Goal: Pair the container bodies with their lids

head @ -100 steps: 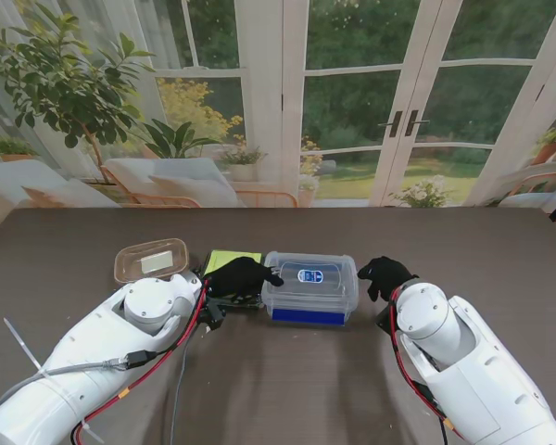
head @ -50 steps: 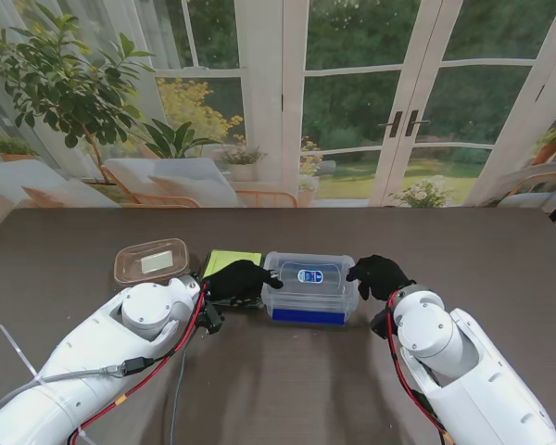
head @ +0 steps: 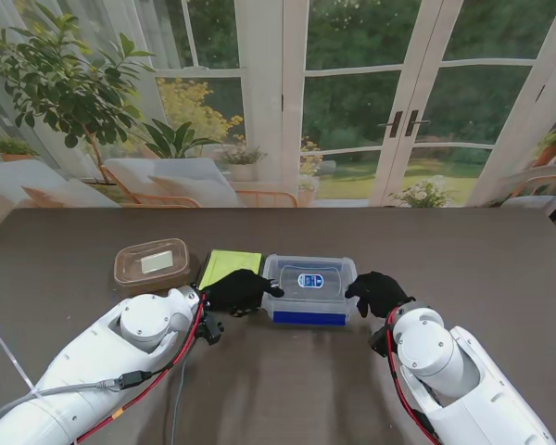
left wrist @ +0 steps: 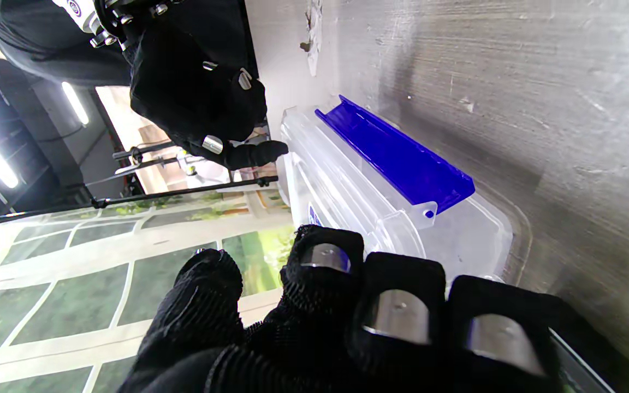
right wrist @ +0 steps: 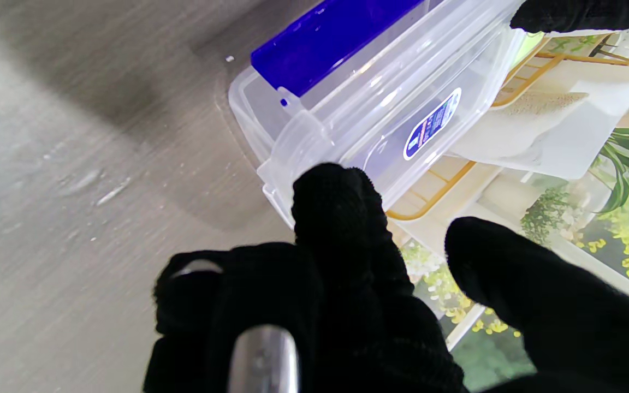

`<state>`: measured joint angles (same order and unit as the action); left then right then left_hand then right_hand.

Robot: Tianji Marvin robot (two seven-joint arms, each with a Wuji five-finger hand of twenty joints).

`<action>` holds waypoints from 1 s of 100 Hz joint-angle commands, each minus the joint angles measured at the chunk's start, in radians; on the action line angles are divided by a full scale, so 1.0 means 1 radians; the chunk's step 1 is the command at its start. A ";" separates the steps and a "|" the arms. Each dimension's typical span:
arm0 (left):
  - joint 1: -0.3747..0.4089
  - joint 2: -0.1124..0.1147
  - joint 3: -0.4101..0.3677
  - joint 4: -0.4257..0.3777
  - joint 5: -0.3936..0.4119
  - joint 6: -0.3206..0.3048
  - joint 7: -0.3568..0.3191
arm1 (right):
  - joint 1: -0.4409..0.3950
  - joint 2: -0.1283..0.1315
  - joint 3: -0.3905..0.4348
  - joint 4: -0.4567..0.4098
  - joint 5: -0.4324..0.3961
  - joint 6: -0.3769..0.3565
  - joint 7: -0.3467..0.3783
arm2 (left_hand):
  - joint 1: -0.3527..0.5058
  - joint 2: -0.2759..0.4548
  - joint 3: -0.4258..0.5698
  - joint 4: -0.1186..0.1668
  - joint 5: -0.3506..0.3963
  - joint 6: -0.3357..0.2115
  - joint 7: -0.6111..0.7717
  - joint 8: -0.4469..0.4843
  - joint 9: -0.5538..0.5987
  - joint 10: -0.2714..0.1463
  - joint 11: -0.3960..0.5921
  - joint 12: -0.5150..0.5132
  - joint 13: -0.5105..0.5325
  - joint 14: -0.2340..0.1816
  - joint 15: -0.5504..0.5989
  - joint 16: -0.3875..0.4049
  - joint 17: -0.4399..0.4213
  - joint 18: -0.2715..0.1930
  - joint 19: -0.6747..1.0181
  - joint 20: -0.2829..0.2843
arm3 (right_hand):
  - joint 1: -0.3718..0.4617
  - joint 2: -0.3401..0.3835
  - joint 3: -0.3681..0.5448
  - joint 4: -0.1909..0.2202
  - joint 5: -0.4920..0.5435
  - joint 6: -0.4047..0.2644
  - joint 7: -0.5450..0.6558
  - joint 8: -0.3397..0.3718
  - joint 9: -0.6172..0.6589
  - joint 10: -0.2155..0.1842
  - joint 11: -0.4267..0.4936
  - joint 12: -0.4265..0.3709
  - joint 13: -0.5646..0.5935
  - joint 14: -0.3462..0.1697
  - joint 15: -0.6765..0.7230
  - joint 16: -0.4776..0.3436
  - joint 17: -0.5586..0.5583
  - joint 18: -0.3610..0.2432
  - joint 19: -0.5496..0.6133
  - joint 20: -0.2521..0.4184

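Left fingers (left wrist: pixel 396 311): curled against the left end of the clear box, touching it, not gripping it.
Right fingers (right wrist: pixel 342 218): one fingertip on the right-end clip flap, thumb apart; grip cannot be told.
Left hand (head: pixel 236 290): black-gloved, touching the box's left end.
Right hand (head: pixel 378 292): at the box's right end.
Clear box (head: pixel 310 283): mid-table between both hands, lidded, blue clip (head: pixel 309 317) on the side nearer to me.
Green lid (head: pixel 230 265): flat, just left of the box.
Brown container (head: pixel 151 263): farther left, apart.
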<state>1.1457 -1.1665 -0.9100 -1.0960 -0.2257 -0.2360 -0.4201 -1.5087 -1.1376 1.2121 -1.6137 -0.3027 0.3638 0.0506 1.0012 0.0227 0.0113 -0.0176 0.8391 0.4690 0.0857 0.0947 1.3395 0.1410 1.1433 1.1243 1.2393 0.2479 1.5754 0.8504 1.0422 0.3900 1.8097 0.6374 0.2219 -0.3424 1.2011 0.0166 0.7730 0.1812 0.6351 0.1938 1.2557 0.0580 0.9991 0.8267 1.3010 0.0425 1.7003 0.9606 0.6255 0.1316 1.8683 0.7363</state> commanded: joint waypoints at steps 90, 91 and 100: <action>-0.095 -0.035 -0.025 0.092 0.017 -0.081 0.068 | -0.041 -0.012 -0.007 -0.050 -0.008 -0.045 -0.042 | -0.039 0.028 -0.022 0.006 0.094 -0.029 0.051 0.021 0.020 0.024 -0.002 -0.008 0.029 0.018 0.009 0.003 0.030 0.006 0.216 -0.009 | -0.019 -0.015 -0.003 -0.033 -0.020 -0.019 0.006 0.012 0.069 0.108 -0.023 -0.011 0.009 0.017 0.009 -0.016 0.563 0.069 0.185 -0.030; -0.101 -0.037 -0.022 0.100 0.016 -0.084 0.068 | -0.044 -0.012 -0.007 -0.052 -0.007 -0.046 -0.042 | -0.039 0.028 -0.022 0.006 0.095 -0.030 0.051 0.021 0.021 0.024 -0.001 -0.009 0.029 0.018 0.010 0.003 0.030 0.005 0.216 -0.009 | -0.019 -0.015 -0.003 -0.033 -0.019 -0.018 0.007 0.013 0.070 0.108 -0.023 -0.012 0.009 0.018 0.009 -0.016 0.563 0.070 0.184 -0.030; -0.154 -0.059 0.006 0.174 0.004 -0.114 0.065 | -0.068 -0.009 0.000 -0.075 -0.007 -0.059 -0.037 | -0.039 0.026 -0.021 0.006 0.089 -0.031 0.049 0.020 0.021 0.026 0.004 -0.009 0.029 0.018 0.015 0.004 0.030 0.005 0.222 -0.005 | -0.018 -0.015 -0.002 -0.033 -0.005 -0.013 0.013 0.015 0.086 0.107 -0.021 -0.014 0.009 0.023 0.011 -0.015 0.563 0.075 0.186 -0.029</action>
<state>1.0244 -1.2064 -0.9034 -0.9256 -0.2113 -0.3558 -0.3299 -1.5526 -1.1456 1.2161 -1.6669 -0.3079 0.3172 -0.0039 0.9900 0.0227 0.0029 -0.0177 0.8912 0.4455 0.1333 0.1106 1.3397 0.1457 1.1393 1.1244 1.2394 0.2516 1.5746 0.8504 1.0422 0.3939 1.8097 0.6371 0.2219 -0.3424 1.2011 0.0085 0.7588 0.1827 0.6299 0.1961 1.2637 0.0779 0.9741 0.8267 1.3010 0.0700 1.6883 0.9485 0.6255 0.1850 1.8744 0.7359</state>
